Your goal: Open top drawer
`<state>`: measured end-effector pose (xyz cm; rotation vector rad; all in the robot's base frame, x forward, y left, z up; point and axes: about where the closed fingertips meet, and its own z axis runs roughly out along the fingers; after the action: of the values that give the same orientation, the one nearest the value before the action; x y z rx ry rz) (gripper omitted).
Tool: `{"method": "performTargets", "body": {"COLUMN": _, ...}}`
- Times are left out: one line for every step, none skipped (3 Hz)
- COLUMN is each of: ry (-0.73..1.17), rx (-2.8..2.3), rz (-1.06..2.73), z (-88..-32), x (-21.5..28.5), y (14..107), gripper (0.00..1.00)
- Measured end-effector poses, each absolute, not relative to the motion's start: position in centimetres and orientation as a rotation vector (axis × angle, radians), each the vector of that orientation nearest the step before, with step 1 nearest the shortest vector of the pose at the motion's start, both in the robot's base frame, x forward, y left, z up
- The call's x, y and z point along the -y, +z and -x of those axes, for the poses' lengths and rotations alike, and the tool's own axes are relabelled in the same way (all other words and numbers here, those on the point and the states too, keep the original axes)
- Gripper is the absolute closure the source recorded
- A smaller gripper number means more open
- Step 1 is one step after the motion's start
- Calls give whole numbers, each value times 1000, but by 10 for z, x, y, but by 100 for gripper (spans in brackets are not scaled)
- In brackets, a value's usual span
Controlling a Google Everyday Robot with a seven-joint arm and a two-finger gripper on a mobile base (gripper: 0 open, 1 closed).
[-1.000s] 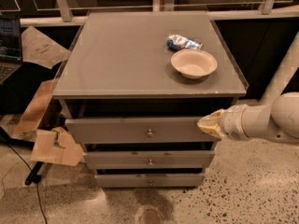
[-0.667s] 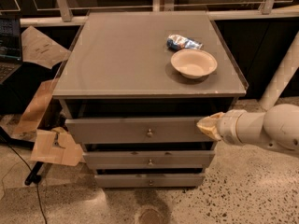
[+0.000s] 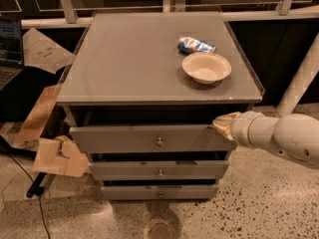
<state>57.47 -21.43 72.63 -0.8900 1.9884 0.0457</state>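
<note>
The top drawer [image 3: 124, 139] is the largest grey front of three, with a small round metal knob [image 3: 159, 142] at its centre. It stands pulled out a little from the grey cabinet [image 3: 149, 59], with a dark gap above it. My gripper [image 3: 223, 124] is at the drawer's upper right corner, reaching in from the right on a white arm [image 3: 279, 136]. Its yellowish tip touches the top edge of the drawer front.
A white bowl [image 3: 206, 67] and a blue-white packet [image 3: 195, 45] lie on the cabinet top. Two slimmer drawers [image 3: 159, 171] sit below. Cardboard pieces [image 3: 55, 156] and a cable lie on the floor at left. A white post [image 3: 301, 78] stands at right.
The top drawer has not moved. My gripper has stayed at its upper right corner, shifting slightly towards the back.
</note>
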Motion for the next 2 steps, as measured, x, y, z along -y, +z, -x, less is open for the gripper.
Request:
{"method": "performTargets", "body": {"ry": 46, "rx": -1988, "rz": 890, "z": -575, "x": 214, "y": 726, "gripper": 100}}
{"method": "performTargets", "body": {"ry": 8, "rx": -1970, "rz": 875, "z": -588, "x": 216, "y": 725, "gripper": 100}}
